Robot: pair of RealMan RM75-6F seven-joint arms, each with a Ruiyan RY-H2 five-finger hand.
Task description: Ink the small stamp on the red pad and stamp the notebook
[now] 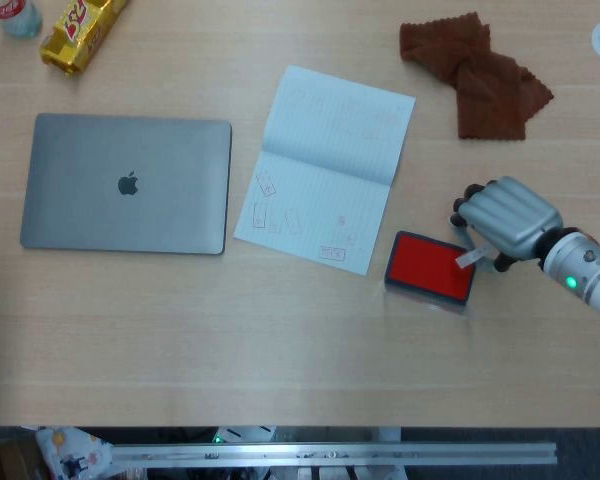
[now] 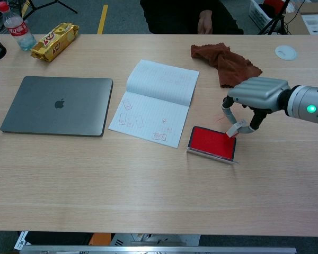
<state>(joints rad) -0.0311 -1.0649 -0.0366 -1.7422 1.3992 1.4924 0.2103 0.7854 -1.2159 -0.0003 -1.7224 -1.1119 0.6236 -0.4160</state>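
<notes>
My right hand (image 1: pixel 505 218) (image 2: pixel 254 94) hovers at the right edge of the red ink pad (image 1: pixel 430 267) (image 2: pixel 213 142), fingers curled down. It pinches the small pale stamp (image 1: pixel 467 259) (image 2: pixel 235 129), whose lower end sits just over the pad's right side; contact cannot be told. The open notebook (image 1: pixel 325 165) (image 2: pixel 155 101) lies left of the pad, with several faint red stamp marks on its lower page. My left hand shows in neither view.
A shut grey laptop (image 1: pixel 127 183) (image 2: pixel 56 106) lies at the left. A brown cloth (image 1: pixel 478 73) (image 2: pixel 224 61) is behind my right hand. A yellow snack pack (image 1: pixel 80 30) (image 2: pixel 54 41) and a bottle (image 2: pixel 16 26) sit far left. A white disc (image 2: pixel 285 52) lies far right.
</notes>
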